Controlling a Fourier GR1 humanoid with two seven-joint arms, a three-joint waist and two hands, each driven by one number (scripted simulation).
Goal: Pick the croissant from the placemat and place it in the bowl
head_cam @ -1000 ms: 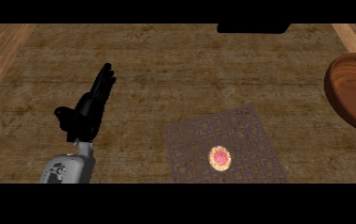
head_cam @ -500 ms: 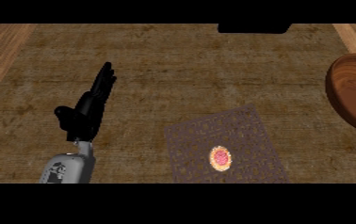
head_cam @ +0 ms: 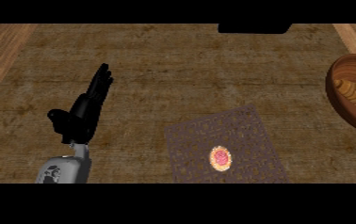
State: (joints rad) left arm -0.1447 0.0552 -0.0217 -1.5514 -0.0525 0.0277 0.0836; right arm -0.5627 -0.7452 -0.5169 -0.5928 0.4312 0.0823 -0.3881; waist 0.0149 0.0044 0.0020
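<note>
A small round pastry (head_cam: 220,158), tan at the rim and pink-red in the middle, lies on a dark patterned placemat (head_cam: 230,133) at the lower centre-right. A brown wooden bowl (head_cam: 342,92) is cut off by the right edge. My left hand (head_cam: 83,112) rests open at the lower left, fingers straight and pointing up, well to the left of the placemat and touching nothing. My right hand does not show.
The counter top (head_cam: 173,68) is brown and mottled. A black object (head_cam: 254,28) sits at the far edge, top centre-right. Lighter wooden strips (head_cam: 12,44) run along the left and top-right borders.
</note>
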